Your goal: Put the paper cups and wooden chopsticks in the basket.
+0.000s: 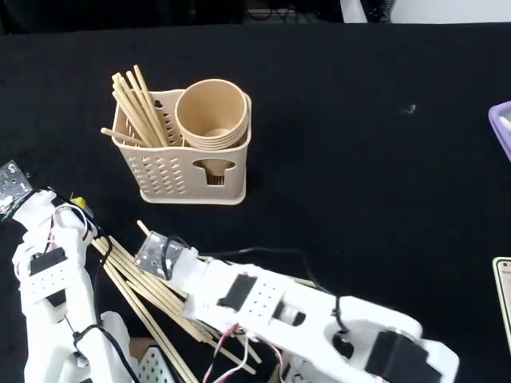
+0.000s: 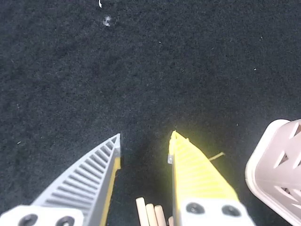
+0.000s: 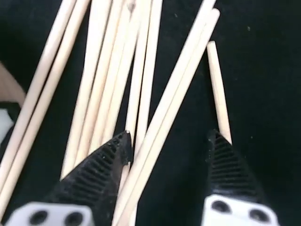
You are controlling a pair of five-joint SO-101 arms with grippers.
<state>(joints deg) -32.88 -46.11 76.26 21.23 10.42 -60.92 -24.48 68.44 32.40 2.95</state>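
Loose chopsticks (image 1: 148, 289) lie fanned on the table in front of the basket (image 1: 172, 179), which already holds cups (image 1: 211, 112). We note the right gripper (image 3: 169, 136) spread directly over them, jaws straddling several sticks across their length. It looks best placed. The left gripper (image 2: 145, 139) is also spread, with only stick ends between its jaws.

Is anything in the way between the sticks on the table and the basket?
No, nothing visible is. The loose chopsticks lie on the black table near the basket, with only bare tabletop between them. The right tool hangs open just above the chopsticks, with nothing in between.
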